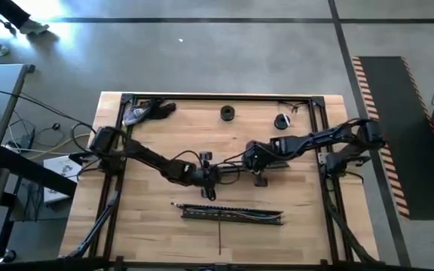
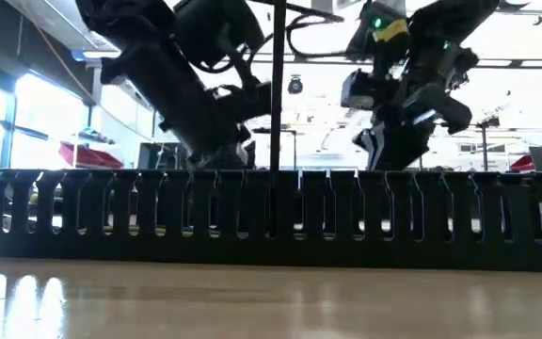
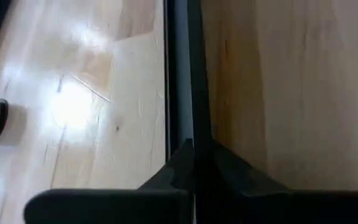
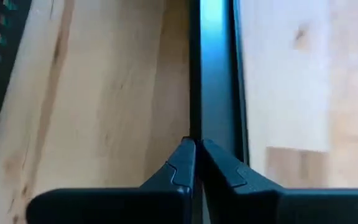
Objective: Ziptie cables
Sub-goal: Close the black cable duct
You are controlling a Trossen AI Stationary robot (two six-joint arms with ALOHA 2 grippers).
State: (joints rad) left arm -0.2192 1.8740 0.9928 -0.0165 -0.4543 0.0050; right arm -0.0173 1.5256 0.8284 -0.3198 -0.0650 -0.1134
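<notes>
The cables lie as a thin pale bundle along the inside of the long black slotted channel near the table's front. The low view shows the channel side-on. Both grippers hang over the table's middle, behind the channel. My left gripper is shut, and so is my right gripper. In each wrist view a dark flat strip runs away from the fingertips over the bare wood. My left gripper: the dark strip starts right at the shut fingertips, which hide that spot; I cannot tell whether they touch it. My right gripper: the strip passes just beside and behind the shut fingertips; I cannot tell whether they touch it.
Two small black round things and a grey-black tool lie near the far edge. A thin dark line runs from the channel toward the near edge. Black rails frame the table. A thin vertical dark line stands between the arms.
</notes>
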